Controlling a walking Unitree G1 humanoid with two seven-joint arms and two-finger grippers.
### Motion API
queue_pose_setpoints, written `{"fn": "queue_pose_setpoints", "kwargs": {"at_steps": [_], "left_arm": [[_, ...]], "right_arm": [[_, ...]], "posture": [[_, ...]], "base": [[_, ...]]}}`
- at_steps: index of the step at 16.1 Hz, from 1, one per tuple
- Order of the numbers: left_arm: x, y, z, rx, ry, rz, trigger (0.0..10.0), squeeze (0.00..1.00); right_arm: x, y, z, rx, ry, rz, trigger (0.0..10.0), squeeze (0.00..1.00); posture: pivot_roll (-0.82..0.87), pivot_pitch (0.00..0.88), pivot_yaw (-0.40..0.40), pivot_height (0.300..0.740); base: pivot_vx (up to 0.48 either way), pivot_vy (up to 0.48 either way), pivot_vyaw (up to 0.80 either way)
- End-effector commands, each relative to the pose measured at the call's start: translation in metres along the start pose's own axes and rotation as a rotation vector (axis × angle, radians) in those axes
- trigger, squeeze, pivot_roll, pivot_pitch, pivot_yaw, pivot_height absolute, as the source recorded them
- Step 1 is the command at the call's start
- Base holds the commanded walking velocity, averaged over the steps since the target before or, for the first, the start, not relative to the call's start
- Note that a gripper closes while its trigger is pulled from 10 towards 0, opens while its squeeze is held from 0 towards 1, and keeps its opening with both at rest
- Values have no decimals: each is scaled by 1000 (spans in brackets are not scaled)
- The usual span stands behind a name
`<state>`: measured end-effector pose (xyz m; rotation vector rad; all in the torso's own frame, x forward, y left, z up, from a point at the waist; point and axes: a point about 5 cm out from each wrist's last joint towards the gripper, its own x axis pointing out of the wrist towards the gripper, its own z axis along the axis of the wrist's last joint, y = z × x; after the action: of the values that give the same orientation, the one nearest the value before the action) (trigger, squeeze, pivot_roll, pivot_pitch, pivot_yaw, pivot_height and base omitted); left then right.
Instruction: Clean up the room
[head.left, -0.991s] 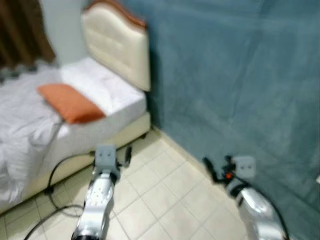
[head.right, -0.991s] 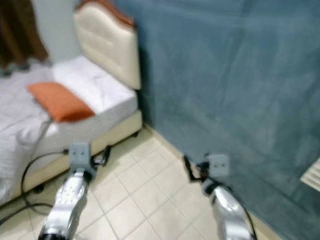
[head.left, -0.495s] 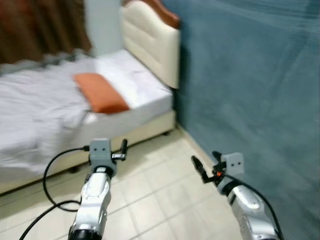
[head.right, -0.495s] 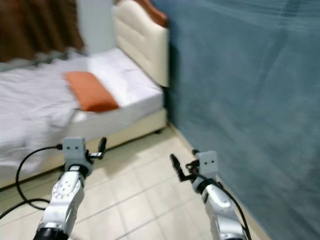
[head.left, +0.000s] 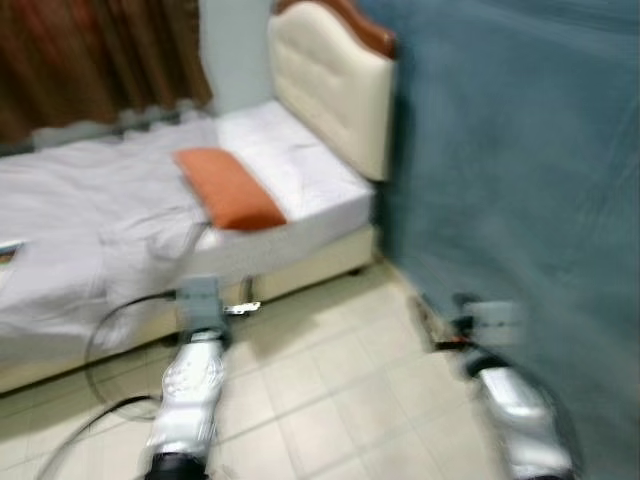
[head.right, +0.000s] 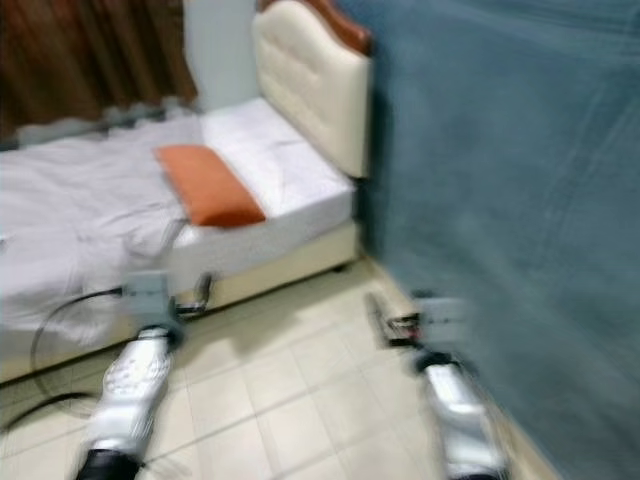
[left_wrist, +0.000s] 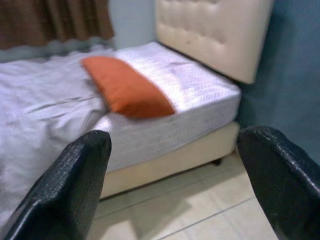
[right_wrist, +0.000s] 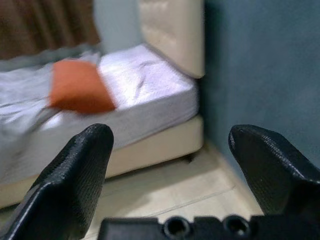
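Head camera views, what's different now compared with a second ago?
The camera has swung left: more of the bed and the brown curtain shows, and the picture is blurred. Nothing was taken hold of or let go. The orange pillow lies as before, and the left pincer and right pincer stay open, raised over the tiled floor.

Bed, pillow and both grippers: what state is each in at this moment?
Bed: white sheet rumpled.
Orange pillow: lying flat on the bed.
Left gripper: open, holding nothing, raised over the floor.
Right gripper: open, holding nothing, raised over the floor.
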<state>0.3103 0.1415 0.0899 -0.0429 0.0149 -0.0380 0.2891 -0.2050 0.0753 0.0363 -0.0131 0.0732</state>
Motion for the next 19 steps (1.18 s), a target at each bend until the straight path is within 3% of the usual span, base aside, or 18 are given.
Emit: {"fn": "queue_pose_setpoints", "kwargs": {"at_steps": [1, 3, 4, 5, 11, 16, 19], "left_arm": [[3, 15, 7, 19, -32, 26, 10000, 0], [7, 17, 15, 11, -61, 39, 10000, 0], [8, 17, 15, 8, -64, 42, 10000, 0], [9, 13, 15, 15, -60, 32, 10000, 0], [14, 16, 16, 85, -46, -1, 10000, 0], [17, 18, 18, 97, -46, -5, 10000, 0], [17, 17, 17, 114, -40, -5, 10000, 0]], "right_arm": [[11, 15, 20, -29, -106, 31, 10000, 1000], [20, 24, 21, -36, -84, 69, 10000, 1000], [22, 26, 18, -24, -63, 81, 10000, 631], [23, 30, 9, -16, 1, 111, 10000, 0], [21, 31, -2, -1, 50, 92, 10000, 0], [23, 33, -4, 12, 58, 98, 10000, 0], [24, 34, -5, 0, 62, 102, 10000, 0]], "posture": [[-103, 32, 51, 740], [-104, 30, 54, 740], [-103, 29, 54, 740], [-100, 25, 53, 740], [-90, 14, 53, 740], [-83, 3, 60, 740], [-83, 1, 57, 740]], "base": [[469, 0, 606], [469, 0, 622], [469, 0, 0], [469, 0, 0], [476, 0, 246], [480, 0, -798], [480, 0, 0]]}}
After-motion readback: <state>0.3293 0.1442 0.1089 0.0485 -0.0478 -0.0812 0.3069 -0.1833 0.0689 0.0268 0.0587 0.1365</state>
